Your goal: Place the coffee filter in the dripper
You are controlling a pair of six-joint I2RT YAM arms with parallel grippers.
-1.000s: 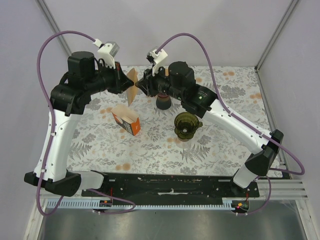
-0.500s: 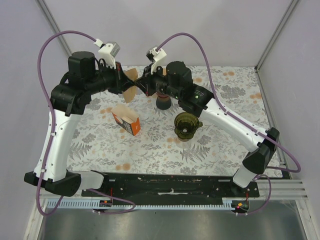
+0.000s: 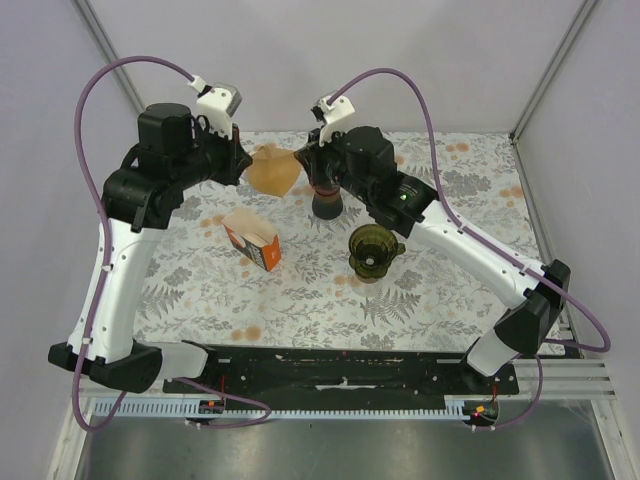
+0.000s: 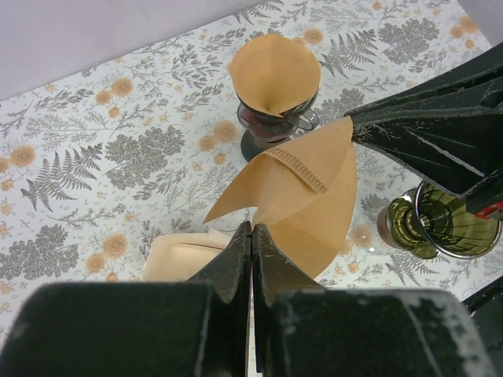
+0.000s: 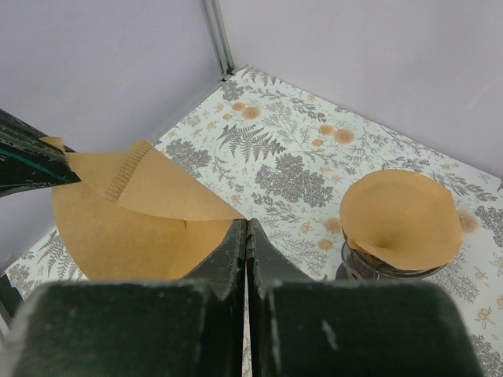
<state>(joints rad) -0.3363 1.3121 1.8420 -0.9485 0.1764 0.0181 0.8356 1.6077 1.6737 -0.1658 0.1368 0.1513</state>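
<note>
**Coffee filter held in the air between both arms**

The coffee filter (image 3: 272,172) hangs above the far part of the tabletop (image 3: 450,290), pinched at two sides; it touches neither dripper.

The left fingers (image 4: 251,239) are closed tight on its near edge, with no gap showing between them; the right fingers (image 5: 246,232) are closed in the same way on the opposite edge, so each arm grips one side of the paper.

The filter is light brown, unbleached-looking paper, cut as a rounded fan that tapers to a point; its two layers stand apart, so it bulges into a shallow open cone; one flap curls over the top, and a narrow crimped seam (image 4: 302,169) runs along that flap's edge.

The green dripper (image 3: 372,248) stands upright on the tabletop nearer the arm bases and to the right of the held filter, well apart from it; it is translucent, and no paper shows in it.

A dark dripper (image 3: 326,205) stands just under the right arm; a second filter (image 4: 275,75) of the same brown paper sits opened in its mouth.

An orange and white box (image 3: 252,240) rests on the tabletop below the held filter, toward the left arm.
</note>
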